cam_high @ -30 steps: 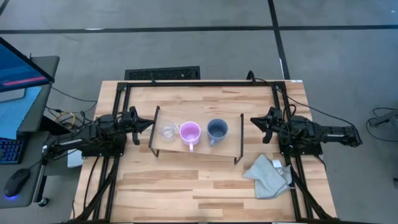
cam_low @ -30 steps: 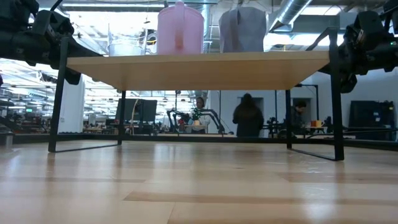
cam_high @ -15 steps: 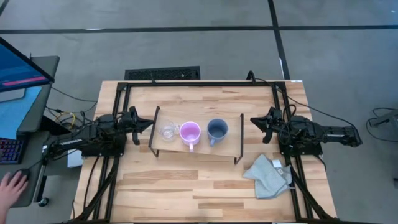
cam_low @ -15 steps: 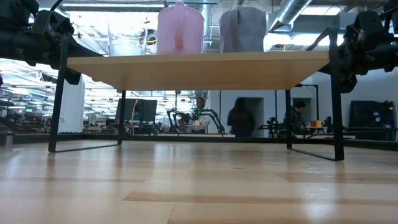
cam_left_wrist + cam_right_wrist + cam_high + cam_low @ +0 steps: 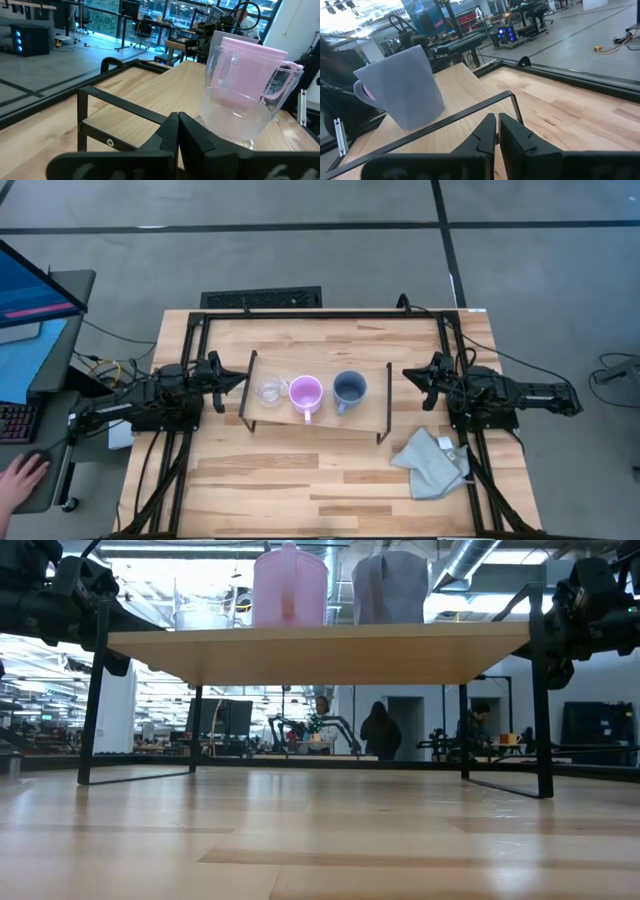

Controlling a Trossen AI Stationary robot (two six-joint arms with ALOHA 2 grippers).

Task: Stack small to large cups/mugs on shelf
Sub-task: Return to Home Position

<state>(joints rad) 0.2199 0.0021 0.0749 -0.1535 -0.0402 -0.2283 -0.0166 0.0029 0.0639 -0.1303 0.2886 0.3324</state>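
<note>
1. A low rectangular shelf (image 5: 320, 365) with a light wooden top on thin black wire legs stands mid-table on the big pale wooden table (image 5: 330, 490).
2. Three vessels stand upright in a row on the shelf top, side by side, none nested.
3. From the left arm's end: small clear glass cup (image 5: 267, 391), then pink-purple mug (image 5: 305, 392) w/ handle just beside it, then blue-grey mug (image 5: 349, 388) w/ handle, a small gap between the two mugs.
4. The left gripper (image 5: 240, 380) sits off the shelf's left end, near the glass cup but apart from it. Its wrist view shows the fingers pressed together, nothing btwn them.
5. The right gripper (image 5: 407, 373) sits off the shelf's right end, clear of the blue-grey mug. Fingers slightly open, holding nothing.
6. A crumpled grey-green cloth (image 5: 432, 462) lies on the table near the right arm's base, well apart from the shelf.
7. A person's hand (image 5: 18, 480) rests at a desk beside the table, by the left arm's side.
</note>
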